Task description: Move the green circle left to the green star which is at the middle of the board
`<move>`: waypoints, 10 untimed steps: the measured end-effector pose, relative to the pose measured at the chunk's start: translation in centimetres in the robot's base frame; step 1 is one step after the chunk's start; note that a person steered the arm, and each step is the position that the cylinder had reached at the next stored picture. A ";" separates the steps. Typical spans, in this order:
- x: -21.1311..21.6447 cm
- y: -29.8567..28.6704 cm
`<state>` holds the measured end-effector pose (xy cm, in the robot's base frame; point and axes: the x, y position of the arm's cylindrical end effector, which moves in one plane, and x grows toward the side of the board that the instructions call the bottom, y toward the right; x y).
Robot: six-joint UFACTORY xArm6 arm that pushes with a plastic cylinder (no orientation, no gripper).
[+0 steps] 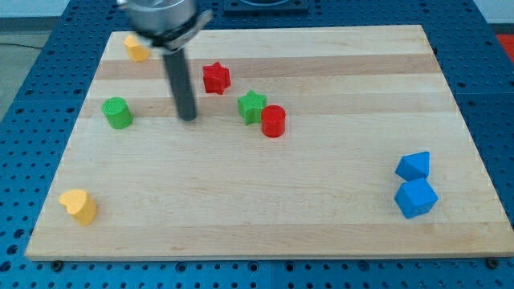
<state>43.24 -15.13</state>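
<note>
A light wooden board (321,209) on a blue perforated table (24,48), seen from above: eight blocks lie scattered across it, two of each colour. Nearest the view's bottom, a yellow heart (79,205) sits at 8 o'clock and two blue blocks, the lower blue cube (416,197) and an upper blue block (413,166) whose shape is hard to read, crowd together at 4 o'clock. Mid-board, the green circle (118,112) stands at 9 o'clock, well apart from the green star (252,105), which touches a red cylinder (273,121) at its 4 o'clock. My tip (188,118) moves between circle and star, about midway. There is no pincer, only the rod, whose top is blurred and cut off at the frame's edge. Beyond, a red star (215,78); farthest, at 11 o'clock, a yellow block (136,48) partly blurred beside the rod's mount.
</note>
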 end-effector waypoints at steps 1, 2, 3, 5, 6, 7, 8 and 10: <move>4.8 -4.9; -0.7 -9.8; -1.5 -9.2; -3.1 -13.8; -2.8 -8.1; -3.6 -9.4; -8.5 -12.0; 3.9 -3.5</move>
<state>47.14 -18.67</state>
